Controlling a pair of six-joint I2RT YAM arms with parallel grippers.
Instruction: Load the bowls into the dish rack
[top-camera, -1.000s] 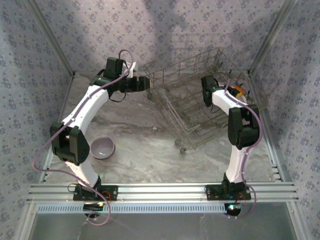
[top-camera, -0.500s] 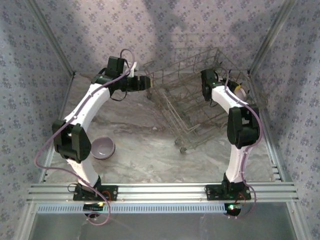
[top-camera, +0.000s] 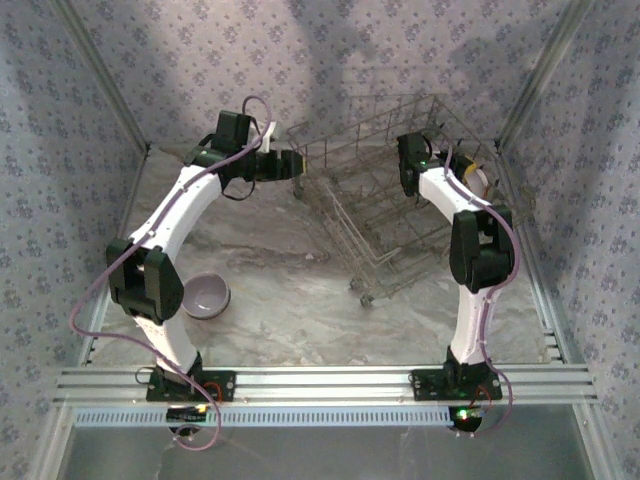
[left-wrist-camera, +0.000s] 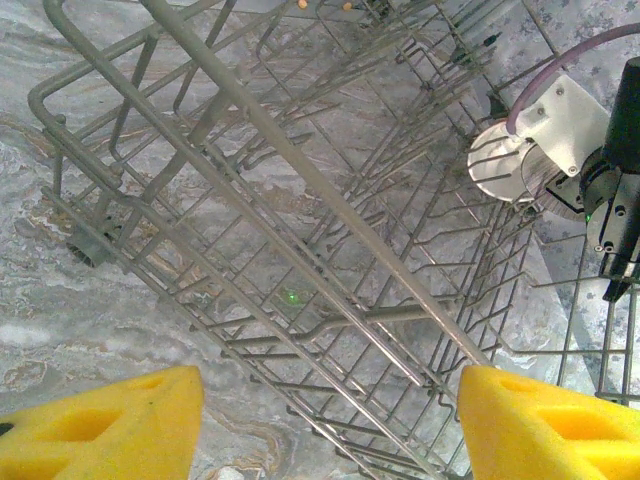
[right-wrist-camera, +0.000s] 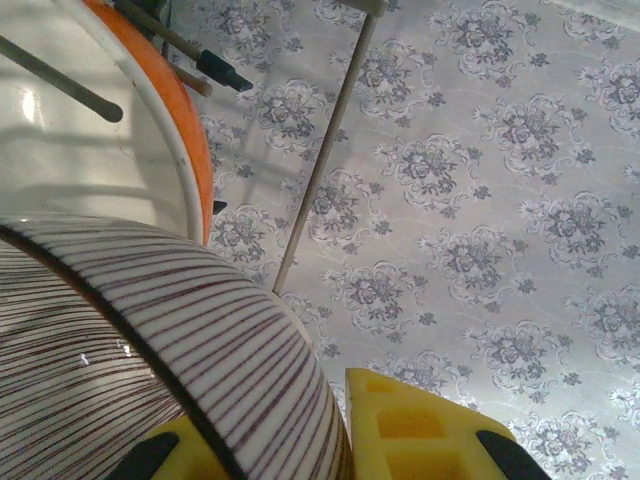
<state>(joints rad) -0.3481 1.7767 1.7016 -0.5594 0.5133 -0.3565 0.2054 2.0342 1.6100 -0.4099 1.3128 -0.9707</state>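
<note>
**A:** What lies nearest the arms' bases?

**B:** A lavender bowl (top-camera: 206, 295), upright on the table (top-camera: 290, 310). It is just beside the left arm's elbow and well apart from everything else.

**A:** And the dish rack?

**B:** The dish rack (top-camera: 380, 215) is farther back, right of centre, and askew to the table's edges.

**A:** What about the left end effector?

**B:** The left end effector (top-camera: 292, 165) is just beside the rack's far left corner. Its yellow pads (left-wrist-camera: 100, 420) are spread apart with nothing between them.

**A:** And the right one?

**B:** The right end effector (right-wrist-camera: 300, 445) is above the rack's far right part. It is clamped on the rim of a striped bowl (right-wrist-camera: 150, 340), with one pad on each side of the wall. Just beyond that, an orange bowl (right-wrist-camera: 197, 130), cream inside, stands among the tines (right-wrist-camera: 215, 68).
</note>
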